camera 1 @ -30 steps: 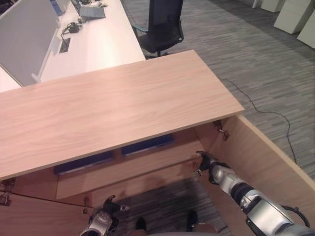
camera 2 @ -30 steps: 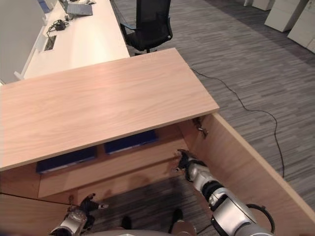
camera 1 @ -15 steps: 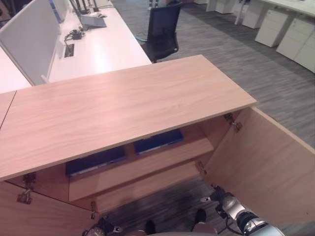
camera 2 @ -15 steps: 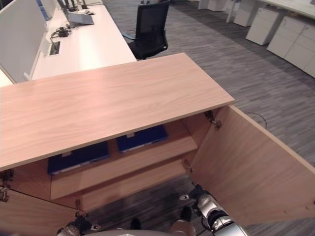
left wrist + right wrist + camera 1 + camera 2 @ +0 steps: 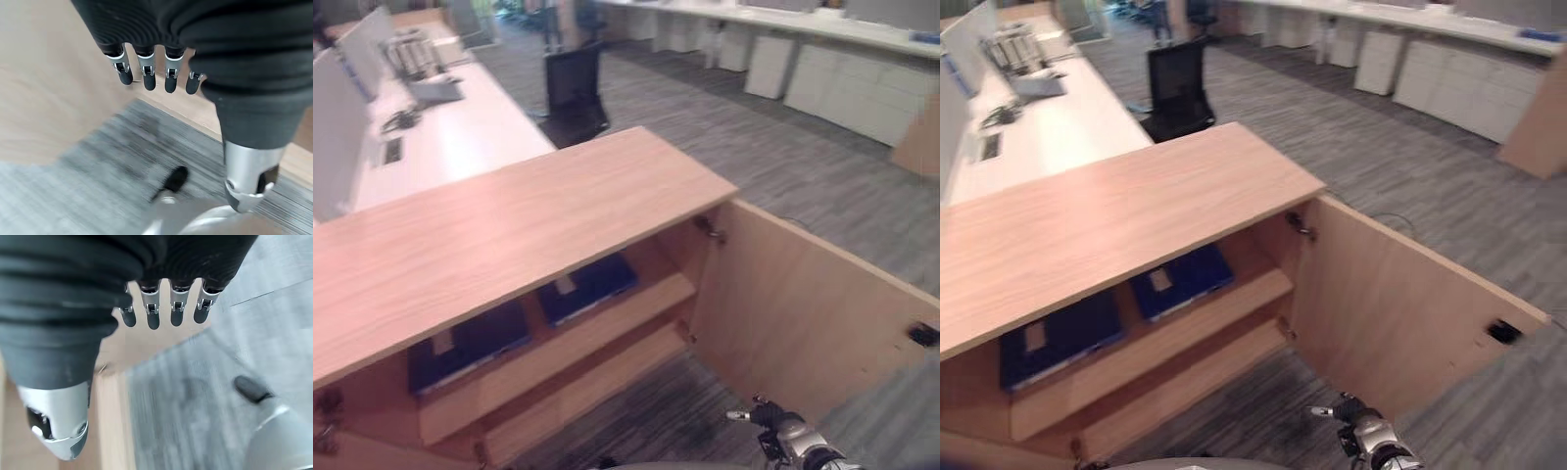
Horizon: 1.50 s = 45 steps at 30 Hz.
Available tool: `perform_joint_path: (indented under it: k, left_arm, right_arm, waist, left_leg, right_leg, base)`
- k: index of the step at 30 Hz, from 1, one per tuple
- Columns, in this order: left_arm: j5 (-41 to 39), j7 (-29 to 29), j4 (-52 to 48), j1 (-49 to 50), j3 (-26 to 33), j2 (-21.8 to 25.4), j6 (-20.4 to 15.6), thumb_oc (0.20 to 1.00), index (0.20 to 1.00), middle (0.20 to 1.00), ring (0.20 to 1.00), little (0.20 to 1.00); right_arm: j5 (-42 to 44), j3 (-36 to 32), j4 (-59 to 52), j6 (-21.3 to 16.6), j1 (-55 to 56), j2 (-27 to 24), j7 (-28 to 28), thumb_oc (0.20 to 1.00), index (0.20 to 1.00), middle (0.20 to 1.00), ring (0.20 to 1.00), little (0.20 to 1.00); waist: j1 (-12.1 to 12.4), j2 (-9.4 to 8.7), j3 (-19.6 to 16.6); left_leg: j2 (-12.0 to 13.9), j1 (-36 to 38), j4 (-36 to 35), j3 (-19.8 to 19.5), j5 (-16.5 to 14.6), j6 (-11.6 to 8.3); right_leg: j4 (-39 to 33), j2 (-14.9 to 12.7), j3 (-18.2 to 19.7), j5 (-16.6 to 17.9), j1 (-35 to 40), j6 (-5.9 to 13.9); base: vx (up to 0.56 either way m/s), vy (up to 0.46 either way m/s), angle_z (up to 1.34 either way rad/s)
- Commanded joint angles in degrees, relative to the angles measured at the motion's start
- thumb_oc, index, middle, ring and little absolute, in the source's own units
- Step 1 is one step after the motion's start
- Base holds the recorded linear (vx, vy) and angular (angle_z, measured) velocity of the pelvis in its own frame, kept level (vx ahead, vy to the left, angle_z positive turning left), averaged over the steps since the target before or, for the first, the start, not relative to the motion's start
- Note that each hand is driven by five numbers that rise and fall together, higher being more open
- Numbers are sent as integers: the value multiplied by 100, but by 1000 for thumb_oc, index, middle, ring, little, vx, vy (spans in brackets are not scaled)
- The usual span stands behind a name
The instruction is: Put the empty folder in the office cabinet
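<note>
Presently | cabinet (image 5: 509,255), frame centre, right door (image 5: 1400,313) swung wide | two blue folders (image 5: 1180,281) flat on upper shelf | right hand (image 5: 161,308) and left hand (image 5: 151,73) slack-fingered, empty | we advise closing doors gently, clearing folder edges.

Even indoor light, soft shadows, motion blur throughout

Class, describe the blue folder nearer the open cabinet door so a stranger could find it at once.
Start at the long wooden cabinet with its right door swung open. Two dark blue folders lie flat on its upper shelf. Yours is the blue folder nearer that door; the other folder lies further left.
</note>
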Motion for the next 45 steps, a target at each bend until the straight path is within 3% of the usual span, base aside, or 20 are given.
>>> perform_joint_path:
  k: [1, 2, 8, 9, 10, 11, 14, 16, 19, 21, 22, 25, 30, 39, 45]
  left_arm:
    - [-126, 20, 338, -536, 165, 202, -9, 1000, 1000, 1000, 1000, 1000]
    - [-165, 16, 313, -673, 109, 229, -19, 1000, 1000, 1000, 1000, 1000]
    - [-204, 13, 335, -864, 53, 191, -11, 1000, 1000, 1000, 1000, 1000]
    - [-200, 3, 368, -902, 15, 142, -2, 1000, 1000, 1000, 1000, 1000]
    - [-163, -80, 439, -908, -6, 152, -10, 1000, 1000, 1000, 1000, 1000]
    - [-163, -80, 439, -908, -6, 152, -11, 1000, 1000, 1000, 1000, 1000]
    - [-187, -116, 598, -879, 202, 385, 24, 1000, 1000, 1000, 1000, 1000]
    - [-220, -105, 613, -896, 252, 415, 27, 1000, 1000, 1000, 1000, 1000]
    - [-391, -1, 570, -903, 379, 418, -16, 1000, 1000, 1000, 1000, 1000]
    - [-485, 28, 481, -882, 439, 435, -25, 1000, 1000, 1000, 1000, 1000]
    - [-511, 226, 478, -912, 406, 205, -16, 1000, 1000, 1000, 1000, 1000]
    - [-445, 184, 489, -778, 361, -83, 21, 1000, 1000, 1000, 1000, 1000]
    - [-246, 200, 67, -304, 137, -248, -39, 1000, 1000, 1000, 1000, 1000]
    - [-126, 83, 191, -59, 175, -223, -43, 1000, 1000, 1000, 1000, 1000]
    - [-67, -59, 236, -22, 190, -187, -89, 1000, 1000, 1000, 1000, 1000]
  right_arm:
    - [-85, 121, 241, -119, -344, -108, 130, 1000, 1000, 1000, 1000, 1000]
    - [-41, 62, 319, -129, -291, -144, 68, 1000, 1000, 1000, 1000, 1000]
    - [190, -154, 632, -141, -170, -145, -100, 1000, 1000, 1000, 1000, 1000]
    - [256, -193, 692, -150, -146, -143, -129, 1000, 1000, 1000, 1000, 1000]
    - [299, -242, 898, -143, -66, -178, -127, 1000, 1000, 1000, 1000, 1000]
    - [299, -242, 898, -143, -66, -179, -127, 1000, 1000, 1000, 1000, 1000]
    - [162, -273, 760, -206, -57, -543, -253, 1000, 1000, 1000, 1000, 1000]
    - [166, -282, 608, -232, -117, -646, -317, 1000, 1000, 1000, 1000, 1000]
    - [382, -399, -402, -409, -324, -1038, -609, 1000, 1000, 1000, 1000, 1000]
    - [411, -483, -1005, -475, -341, -1265, -712, 1000, 1000, 1000, 1000, 1000]
    - [418, -498, -1230, -519, -369, -1307, -790, 1000, 1000, 1000, 1000, 1000]
    - [458, -770, -1753, -592, -196, -1494, -939, 1000, 1000, 1000, 1000, 1000]
    - [354, -1011, -2204, -704, -400, -1806, -1201, 1000, 1000, 1000, 1000, 1000]
    - [256, -666, -3117, -896, -701, -2150, -856, 1000, 1000, 1000, 1000, 1000]
    - [368, -17, -4263, -1107, -942, -2333, -194, 1000, 1000, 1000, 1000, 1000]
  waist:
    - [-58, -56, 117]
    - [-130, -108, 111]
    - [-298, -150, 48]
    - [-342, -158, 44]
    - [-457, -149, 12]
    - [-454, -149, 13]
    - [-679, -103, 89]
    - [-702, -97, 111]
    - [-712, -153, 216]
    - [-727, -146, 226]
    - [-737, -133, 236]
    - [-792, -95, 119]
    - [-574, -33, 50]
    - [-408, -12, 40]
    - [-319, -25, 22]
  left_leg:
    - [-144, -132, 54, -266, -428, 189]
    - [-10, -165, 54, -233, -347, 103]
    - [371, -193, 54, -110, -158, -125]
    - [474, -200, 54, -77, -110, -183]
    - [799, -168, 54, 67, 37, -351]
    - [801, -166, 54, 70, 37, -353]
    - [1322, -37, 177, 369, 268, -575]
    - [1354, -65, 263, 367, 248, -581]
    - [1058, -290, 1138, -398, -418, -397]
    - [849, -275, 1352, -619, -678, -280]
    - [777, -186, 1316, -651, -771, -241]
    - [684, -58, 1003, -542, -742, -219]
    - [559, -13, 628, -753, -649, -283]
    - [475, 89, 471, -758, -616, -288]
    - [410, 123, 358, -769, -566, -273]
  right_leg:
    - [-14, 99, 378, 353, -302, -12]
    - [-197, 267, 418, 320, -285, -61]
    - [-522, 654, 498, 254, -259, -186]
    - [-564, 749, 541, 224, -264, -223]
    - [-609, 1013, 655, 106, -253, -339]
    - [-609, 1015, 658, 107, -253, -340]
    - [-553, 1406, 884, -92, -226, -547]
    - [-535, 1439, 928, -108, -245, -569]
    - [-328, 1418, 1178, -145, -430, -680]
    - [-280, 1446, 1219, -159, -486, -722]
    - [-305, 1509, 1214, -173, -432, -739]
    - [-452, 1594, 1106, -116, -339, -728]
    - [-574, 1555, 926, -101, -339, -662]
    - [-602, 1509, 907, -69, -324, -619]
    - [-622, 1446, 896, -27, -325, -591]
  base:
    - [-23, -381, -25]
    - [-21, -280, -34]
    - [-4, -212, -26]
    - [10, -374, -23]
    - [10, -374, -28]
    - [35, -402, -36]
    - [38, -334, -47]
    - [-18, -147, -55]
    - [-93, -62, -43]
    - [-65, 4, -64]
    - [-10, 0, -30]
    - [18, 18, 14]
    - [-23, 76, 42]
    - [-12, 45, 5]
    - [-12, 37, -8]
